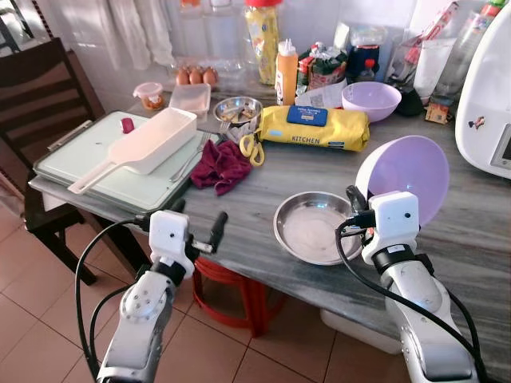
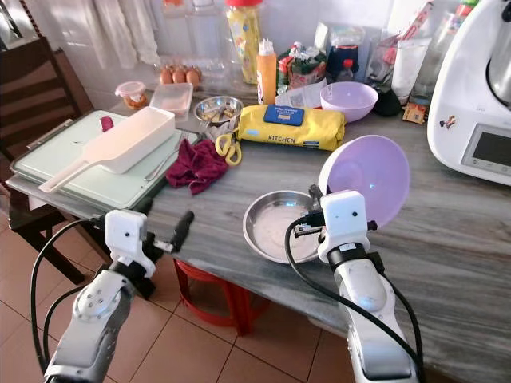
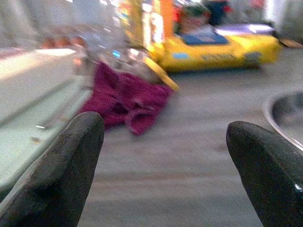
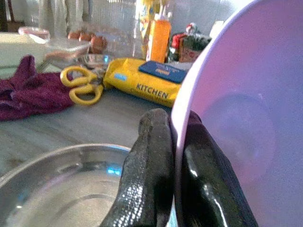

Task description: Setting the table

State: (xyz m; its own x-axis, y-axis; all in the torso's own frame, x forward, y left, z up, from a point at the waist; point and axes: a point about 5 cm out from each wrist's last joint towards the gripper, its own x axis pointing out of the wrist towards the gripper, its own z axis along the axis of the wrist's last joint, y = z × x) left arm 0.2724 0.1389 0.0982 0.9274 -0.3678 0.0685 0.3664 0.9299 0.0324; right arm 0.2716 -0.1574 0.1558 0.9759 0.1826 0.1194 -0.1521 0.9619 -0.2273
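Note:
My right gripper is shut on the rim of a lilac bowl, held tipped on edge above the grey table. In the right wrist view the two fingers pinch that rim. A shallow steel plate lies on the table just left of the held bowl. A second lilac bowl stands upright at the back. My left gripper hangs open at the table's front edge, near a maroon cloth.
A pale green tray with a white scoop fills the left end. Yellow scissors, a yellow wipes pack, a small steel bowl, bottles and eggs crowd the back. A white appliance stands right. A dark chair is left.

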